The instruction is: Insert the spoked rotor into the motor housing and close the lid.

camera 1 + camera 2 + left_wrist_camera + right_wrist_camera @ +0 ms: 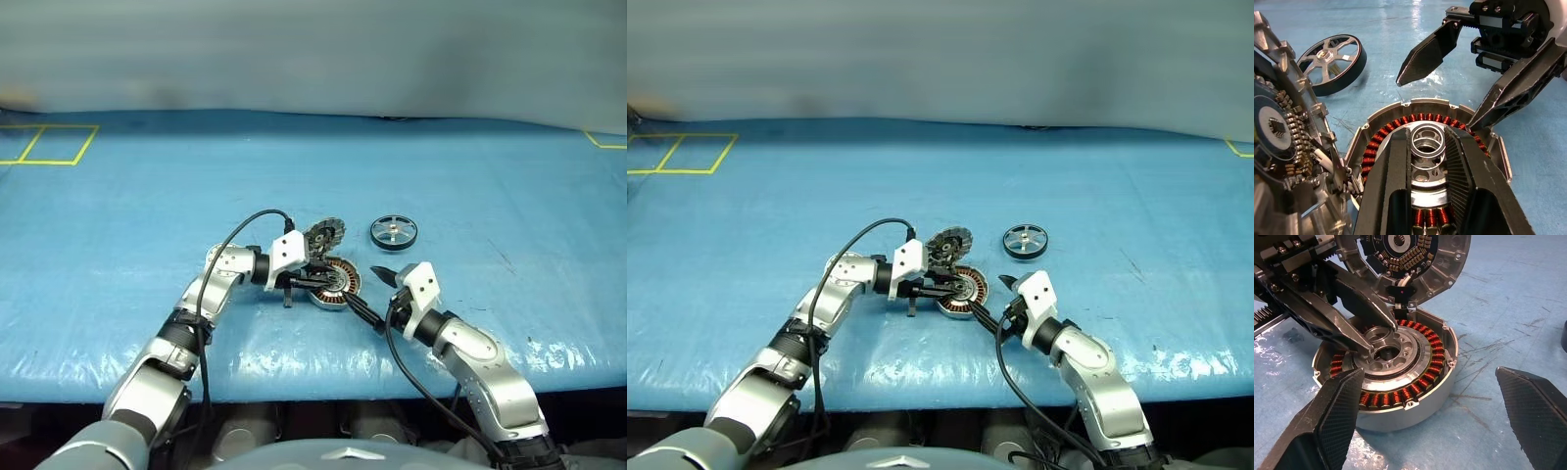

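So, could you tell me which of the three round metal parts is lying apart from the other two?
The spoked rotor, the dark-rimmed wheel flat on the blue table. The motor housing and its raised lid are joined together beside it.

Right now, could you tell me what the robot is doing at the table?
It is assembling a motor. The left gripper is narrowed around the silver hub inside the open motor housing, whose lid stands tilted up. The right gripper waits open beside it. The spoked rotor lies apart on the blue table, not yet inserted.
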Controlling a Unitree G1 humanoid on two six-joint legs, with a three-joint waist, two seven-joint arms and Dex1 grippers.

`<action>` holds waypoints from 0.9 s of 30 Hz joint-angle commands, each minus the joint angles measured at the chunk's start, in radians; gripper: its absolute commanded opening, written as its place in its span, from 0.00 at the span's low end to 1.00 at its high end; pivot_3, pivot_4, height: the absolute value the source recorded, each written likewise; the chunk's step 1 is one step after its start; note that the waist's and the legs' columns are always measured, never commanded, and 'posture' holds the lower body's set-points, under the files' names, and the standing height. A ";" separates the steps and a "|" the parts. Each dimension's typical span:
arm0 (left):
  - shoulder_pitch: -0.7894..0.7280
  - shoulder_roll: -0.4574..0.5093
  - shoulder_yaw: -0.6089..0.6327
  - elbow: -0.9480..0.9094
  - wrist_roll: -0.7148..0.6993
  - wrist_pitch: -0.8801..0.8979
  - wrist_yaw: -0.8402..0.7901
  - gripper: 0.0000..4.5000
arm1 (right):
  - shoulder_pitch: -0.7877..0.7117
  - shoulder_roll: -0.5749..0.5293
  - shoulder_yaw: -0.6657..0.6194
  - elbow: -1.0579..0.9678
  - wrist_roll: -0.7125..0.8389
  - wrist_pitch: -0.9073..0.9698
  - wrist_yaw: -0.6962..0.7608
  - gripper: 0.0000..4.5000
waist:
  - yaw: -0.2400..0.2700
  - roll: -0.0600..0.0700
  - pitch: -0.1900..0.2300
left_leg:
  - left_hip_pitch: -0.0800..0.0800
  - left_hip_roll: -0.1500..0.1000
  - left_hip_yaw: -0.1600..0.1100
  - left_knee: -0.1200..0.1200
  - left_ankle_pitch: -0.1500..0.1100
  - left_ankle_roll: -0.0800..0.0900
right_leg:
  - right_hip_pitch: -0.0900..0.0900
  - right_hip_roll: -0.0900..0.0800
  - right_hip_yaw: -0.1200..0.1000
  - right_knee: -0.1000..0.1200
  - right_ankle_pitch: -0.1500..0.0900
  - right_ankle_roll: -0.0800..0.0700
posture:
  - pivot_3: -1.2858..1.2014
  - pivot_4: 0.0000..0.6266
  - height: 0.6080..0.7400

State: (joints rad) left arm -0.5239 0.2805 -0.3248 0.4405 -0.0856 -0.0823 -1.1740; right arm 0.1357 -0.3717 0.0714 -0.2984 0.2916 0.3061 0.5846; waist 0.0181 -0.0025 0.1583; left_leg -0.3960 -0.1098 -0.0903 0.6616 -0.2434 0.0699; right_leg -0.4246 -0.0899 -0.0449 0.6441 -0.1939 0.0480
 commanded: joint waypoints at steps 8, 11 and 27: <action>-0.023 -0.008 -0.006 0.023 0.022 -0.036 0.009 0.14 | 0.002 0.003 -0.007 -0.053 -0.002 -0.022 -0.008 1.00 | 0.001 0.000 0.000 | 0.000 0.000 0.000 0.000 0.000 0.000 | 0.000 0.000 0.000 0.000 0.000 0.000 | 0.52 0.24 1.00; -0.025 -0.012 -0.004 0.024 0.023 -0.036 0.013 0.14 | -0.001 0.004 -0.005 -0.051 -0.002 -0.023 -0.009 1.00 | 0.001 0.000 0.000 | 0.000 0.000 0.000 0.001 0.000 0.000 | 0.000 0.000 0.000 0.000 0.000 0.001 | 0.52 0.24 1.00; -0.026 -0.016 -0.002 0.022 0.009 -0.007 -0.012 0.14 | 0.002 0.005 0.000 -0.050 -0.007 -0.022 -0.007 1.00 | 0.001 0.000 0.000 | 0.000 0.000 0.000 0.001 0.000 0.000 | 0.000 0.000 0.000 0.000 0.000 0.001 | 0.52 0.24 1.00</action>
State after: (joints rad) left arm -0.5336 0.2736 -0.3256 0.4676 -0.0704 -0.0926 -1.1831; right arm 0.1399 -0.3681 0.0727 -0.3053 0.2811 0.3061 0.5762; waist 0.0187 -0.0025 0.1583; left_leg -0.3959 -0.1098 -0.0901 0.6623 -0.2436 0.0704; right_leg -0.4246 -0.0900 -0.0447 0.6441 -0.1936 0.0487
